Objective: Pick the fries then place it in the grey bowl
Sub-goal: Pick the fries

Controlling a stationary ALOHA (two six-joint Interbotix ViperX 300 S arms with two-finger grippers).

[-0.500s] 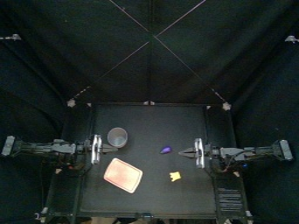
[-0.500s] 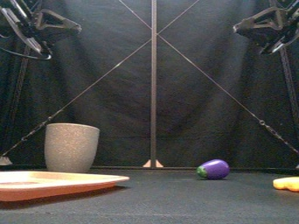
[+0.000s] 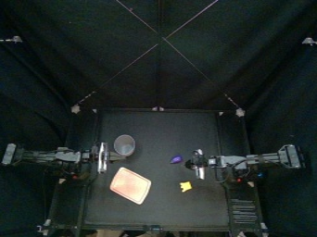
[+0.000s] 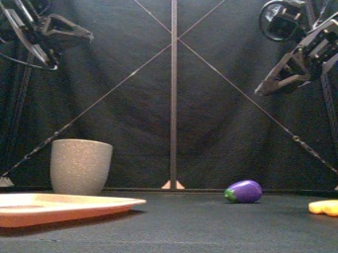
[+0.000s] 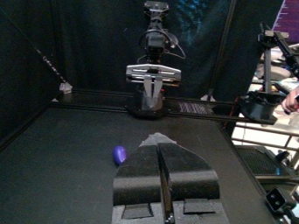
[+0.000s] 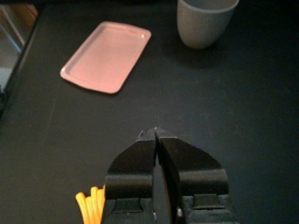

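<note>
The fries (image 3: 184, 186) are seen lying on the table in front of centre, just right of the pink tray (image 3: 130, 184). Their sticks run roughly along the right gripper (image 6: 153, 133), whose jaws are clenched empty. The grey bowl (image 3: 124, 143) stands behind the tray. The left gripper (image 5: 160, 140) is likewise clenched.

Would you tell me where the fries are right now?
In the top view, the fries lie right of the pink tray, in front of the purple toy.
</note>
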